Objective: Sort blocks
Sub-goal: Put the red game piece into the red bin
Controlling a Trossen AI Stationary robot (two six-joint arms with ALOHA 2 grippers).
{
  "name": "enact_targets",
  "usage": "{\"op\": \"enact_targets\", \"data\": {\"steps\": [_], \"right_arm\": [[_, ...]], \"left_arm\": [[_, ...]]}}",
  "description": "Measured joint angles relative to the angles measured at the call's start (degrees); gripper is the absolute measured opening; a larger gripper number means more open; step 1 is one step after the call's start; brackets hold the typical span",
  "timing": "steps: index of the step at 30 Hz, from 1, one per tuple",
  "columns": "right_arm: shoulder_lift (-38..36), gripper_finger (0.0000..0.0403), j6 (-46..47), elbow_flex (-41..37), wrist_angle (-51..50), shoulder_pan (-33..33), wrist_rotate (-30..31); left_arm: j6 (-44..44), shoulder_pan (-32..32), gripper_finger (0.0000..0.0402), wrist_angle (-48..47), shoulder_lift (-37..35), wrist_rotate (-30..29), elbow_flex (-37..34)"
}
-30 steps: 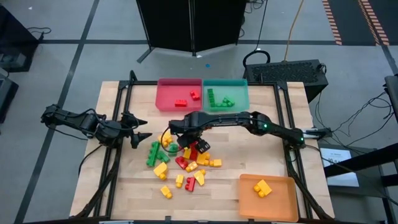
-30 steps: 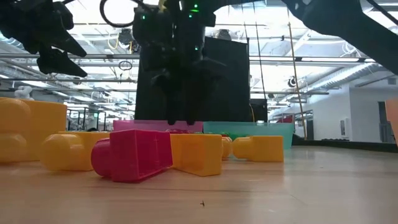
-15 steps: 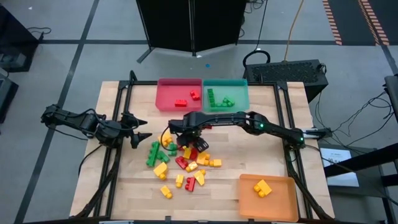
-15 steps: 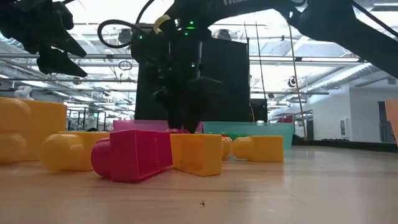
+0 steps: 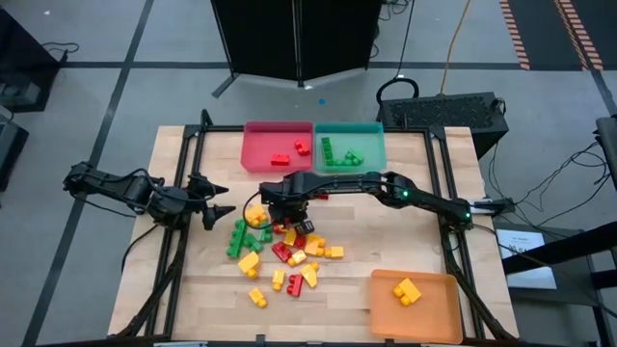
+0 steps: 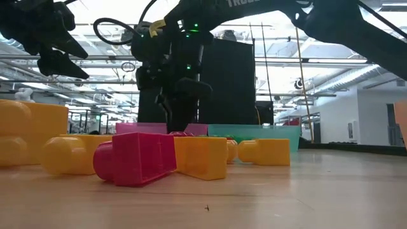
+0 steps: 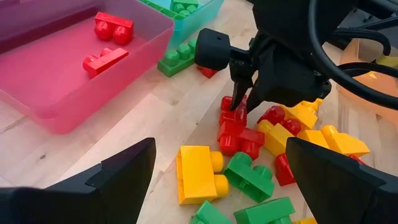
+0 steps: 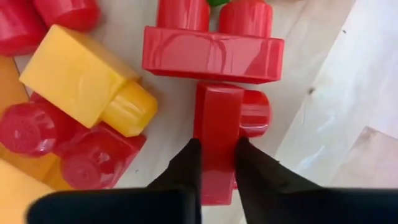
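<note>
Red, yellow and green blocks lie in a loose pile [image 5: 280, 253] on the middle of the wooden table. My right gripper [image 5: 279, 218] points down into the pile's far end, shut on a small red block [image 8: 219, 115]; the left wrist view shows the same block [image 7: 232, 116] under the fingers. A wider red block [image 8: 212, 51] lies just beyond it, and a yellow one [image 8: 87, 81] beside it. My left gripper [image 5: 218, 200] hovers open at the table's left side, its fingers [image 7: 127, 174] holding nothing. My right gripper pinches the small red block by its two opposite flat sides [image 8: 217, 140] between the two fingers [image 8: 186, 163]. The fingers come from above, pointing down. The block lies on its side among the pile, one stud [image 8: 256, 113] pointing sideways; I cannot tell whether it is off the table.
At the far edge stand a red tray [image 5: 253, 154] and a teal tray [image 5: 378, 146], each with a few blocks. An orange tray [image 5: 439, 308] with one yellow block sits at the near right corner. Bare wood lies to the pile's right.
My right gripper has sunk into the pile, shifted a little toward the table's left, rolled about its own axis, and shut on the small red block. The blocks around it stay where they were.
</note>
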Motion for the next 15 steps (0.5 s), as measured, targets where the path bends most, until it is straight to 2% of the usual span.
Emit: {"op": "enact_targets", "data": {"steps": [12, 15], "right_arm": [[-3.3, 0.0046, 4.4, -0.4, -1.1, -0.7, 0.1], [-5.5, 0.0046, 4.4, -0.2, -0.7, -1.7, 2.3]], "left_arm": [[0.0, 0.0, 0.0361, 0.2, 0.0, 0.0, 0.0], [0.0, 0.0, 0.0361, 0.2, 0.0, 0.0, 0.0]]}}
